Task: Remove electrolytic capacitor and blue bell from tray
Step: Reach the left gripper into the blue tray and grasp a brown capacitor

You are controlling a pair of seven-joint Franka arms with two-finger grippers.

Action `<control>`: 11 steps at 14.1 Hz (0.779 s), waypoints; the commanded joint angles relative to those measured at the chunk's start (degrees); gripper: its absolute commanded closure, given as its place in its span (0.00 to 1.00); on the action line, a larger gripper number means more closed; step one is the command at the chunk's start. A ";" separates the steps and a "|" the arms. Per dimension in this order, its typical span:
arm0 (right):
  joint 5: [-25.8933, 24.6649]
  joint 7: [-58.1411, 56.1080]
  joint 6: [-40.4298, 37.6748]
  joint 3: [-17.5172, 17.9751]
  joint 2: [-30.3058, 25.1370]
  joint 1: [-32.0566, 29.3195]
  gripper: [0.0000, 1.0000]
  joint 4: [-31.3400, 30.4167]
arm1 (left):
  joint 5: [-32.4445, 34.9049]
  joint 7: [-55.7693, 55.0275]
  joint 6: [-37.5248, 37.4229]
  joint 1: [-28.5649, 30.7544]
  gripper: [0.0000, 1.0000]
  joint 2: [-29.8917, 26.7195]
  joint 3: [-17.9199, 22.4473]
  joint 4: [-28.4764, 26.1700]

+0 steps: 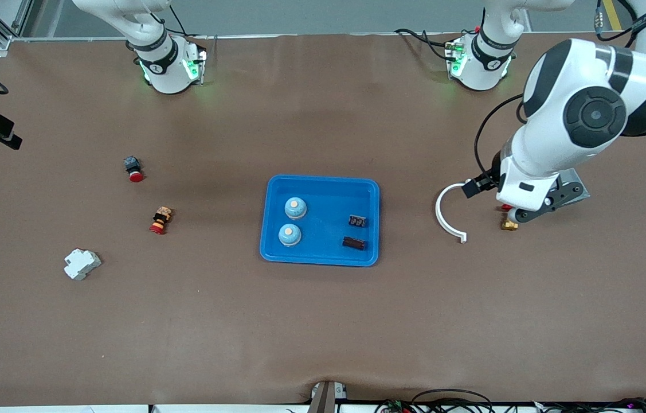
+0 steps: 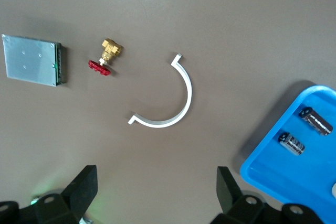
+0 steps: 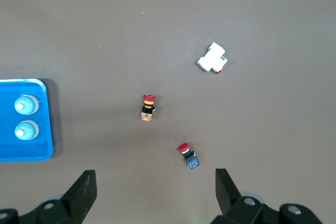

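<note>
Blue plastic tray [image 1: 323,258] sits mid-table on the brown table [image 1: 323,332]. Inside it: two pale-blue round bells with cream buttons [image 1: 295,208] [image 1: 289,234] at the right arm's end, one nearer the front camera than the other. Two dark cylindrical capacitors [image 1: 357,220] [image 1: 353,243] lie at the left arm's end of the tray, also one nearer than the other, apart from each other and from the bells.

Left hand [image 2: 155,187] hangs over bare table toward the left arm's end, fingers spread wide, nothing between them. In the left wrist view it is over the area by a white curved half-ring clamp [image 1: 449,213], with a small brass valve with a red handle [image 2: 106,55] and a flat grey metal box [image 2: 32,60] near.

Right hand [image 3: 155,190] is at the left edge of the front view; in its wrist view its fingers are fully apart, empty, over table at the right arm's end. There: two red-capped push-button switches [image 1: 134,168] [image 1: 160,220] and a white plastic breaker block [image 1: 82,264], all well apart.
</note>
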 commanded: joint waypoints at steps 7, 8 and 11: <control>0.50 0.29 -0.12 0.21 -0.24 -0.26 0.00 0.32 | -1.12 -14.11 5.20 -4.52 0.00 2.20 -0.16 -2.38; 0.50 0.37 -0.12 0.21 -0.07 -0.26 0.00 0.32 | -1.12 -16.04 6.78 -4.79 0.00 2.29 -0.25 -3.52; 0.68 0.37 -0.12 0.21 -0.24 -0.34 0.00 0.41 | -1.20 -21.67 11.44 -5.85 0.00 2.29 -0.86 -6.24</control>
